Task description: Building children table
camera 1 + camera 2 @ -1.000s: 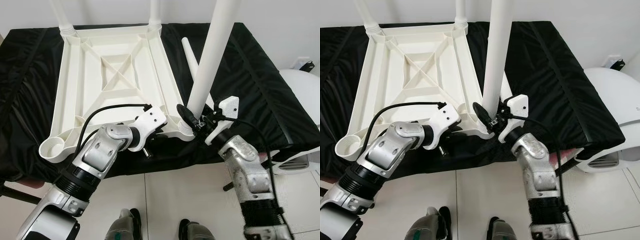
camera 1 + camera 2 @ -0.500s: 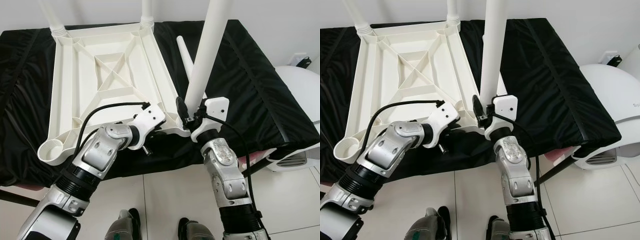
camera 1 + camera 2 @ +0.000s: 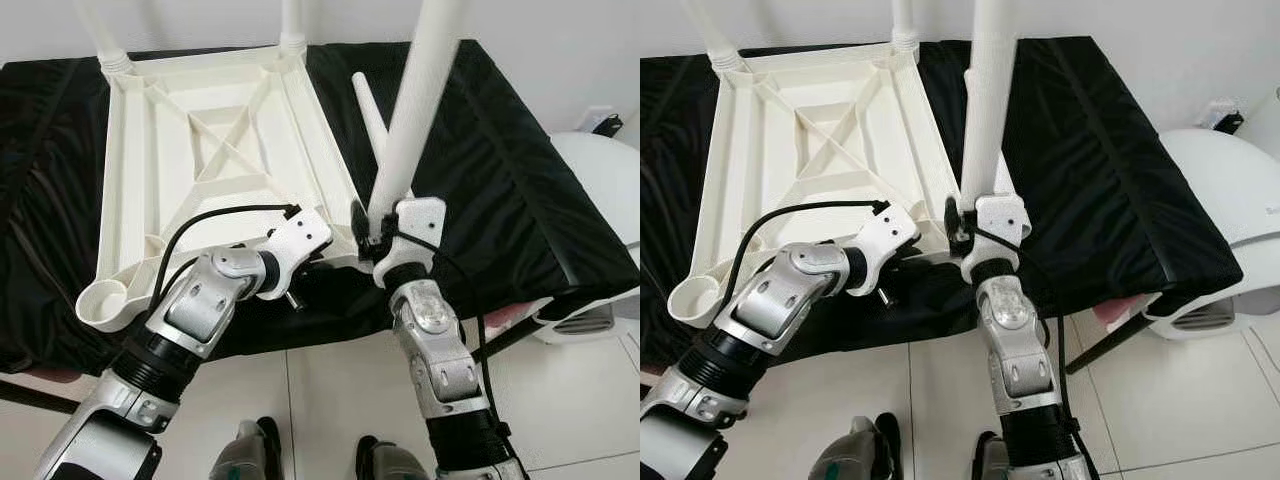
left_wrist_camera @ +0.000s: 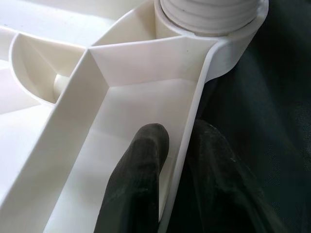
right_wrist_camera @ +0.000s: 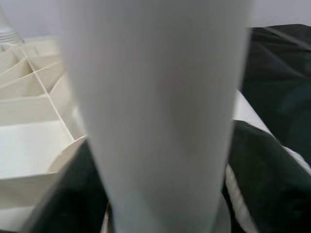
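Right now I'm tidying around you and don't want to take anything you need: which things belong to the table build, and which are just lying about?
Part of the job:
- upturned white tabletop, its rim pinched by the left gripper
- leg held by the right gripper at the near corner socket
- spare leg lying on the black cloth

Lying about:
- white rounded appliance

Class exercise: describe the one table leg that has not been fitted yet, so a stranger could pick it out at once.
Start at the black cloth, where the upturned white tabletop rests. Just beyond its right-hand edge lies a loose leg, flat on the cloth. Unlike the other white legs, which stand upright at the corners, it lies down.
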Available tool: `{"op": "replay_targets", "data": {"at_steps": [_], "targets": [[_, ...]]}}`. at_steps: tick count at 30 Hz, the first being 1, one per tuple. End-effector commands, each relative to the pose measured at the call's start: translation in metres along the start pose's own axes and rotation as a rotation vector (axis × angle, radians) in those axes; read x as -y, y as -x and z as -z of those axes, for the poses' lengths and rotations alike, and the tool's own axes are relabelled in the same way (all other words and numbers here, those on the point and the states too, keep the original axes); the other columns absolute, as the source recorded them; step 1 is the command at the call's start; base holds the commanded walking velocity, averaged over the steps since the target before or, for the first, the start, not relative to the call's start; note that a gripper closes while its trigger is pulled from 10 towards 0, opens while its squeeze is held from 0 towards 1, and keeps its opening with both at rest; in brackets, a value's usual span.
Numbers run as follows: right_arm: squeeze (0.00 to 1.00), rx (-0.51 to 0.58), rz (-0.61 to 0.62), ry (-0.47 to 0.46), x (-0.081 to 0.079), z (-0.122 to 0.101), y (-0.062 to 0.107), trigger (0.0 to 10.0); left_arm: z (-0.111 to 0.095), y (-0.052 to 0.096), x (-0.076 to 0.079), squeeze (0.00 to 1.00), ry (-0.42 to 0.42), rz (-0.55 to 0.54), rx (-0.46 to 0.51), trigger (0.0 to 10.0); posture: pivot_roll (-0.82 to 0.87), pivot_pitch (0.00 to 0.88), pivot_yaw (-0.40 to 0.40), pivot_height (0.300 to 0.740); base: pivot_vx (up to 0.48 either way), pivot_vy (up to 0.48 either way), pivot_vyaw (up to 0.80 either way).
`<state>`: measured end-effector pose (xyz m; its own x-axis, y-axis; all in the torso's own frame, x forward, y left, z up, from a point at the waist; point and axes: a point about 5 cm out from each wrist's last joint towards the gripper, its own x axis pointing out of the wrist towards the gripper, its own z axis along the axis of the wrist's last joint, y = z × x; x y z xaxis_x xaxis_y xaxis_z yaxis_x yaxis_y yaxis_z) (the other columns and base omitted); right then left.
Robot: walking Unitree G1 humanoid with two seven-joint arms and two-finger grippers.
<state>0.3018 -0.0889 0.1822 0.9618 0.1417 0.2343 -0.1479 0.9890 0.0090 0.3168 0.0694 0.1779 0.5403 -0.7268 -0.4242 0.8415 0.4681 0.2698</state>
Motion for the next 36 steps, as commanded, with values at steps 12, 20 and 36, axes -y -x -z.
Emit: {"op": "replay_targets", "data": {"at_steps": [12,20,36], "targets": [[1.00,0.027,-0.207,-0.136,0.002,-0.005,0.003,10.0,-0.009,0.000,0.004,0.00,-0.022,0.018,0.033,10.0,-0.04,0.157,0.022,0.740,0.000,0.000,0.00],[0.00,0.043,-0.381,-0.080,0.030,-0.016,-0.007,10.0,-0.009,-0.001,0.004,0.00,-0.024,0.016,0.036,10.0,-0.05,0.151,0.019,0.740,0.000,0.000,0.00],[0.00,-0.181,-0.957,-0.015,0.071,-0.008,-0.016,10.0,-0.012,-0.001,0.003,0.00,-0.031,0.014,0.044,10.0,-0.04,0.139,0.024,0.740,0.000,0.000,0.00]]}}
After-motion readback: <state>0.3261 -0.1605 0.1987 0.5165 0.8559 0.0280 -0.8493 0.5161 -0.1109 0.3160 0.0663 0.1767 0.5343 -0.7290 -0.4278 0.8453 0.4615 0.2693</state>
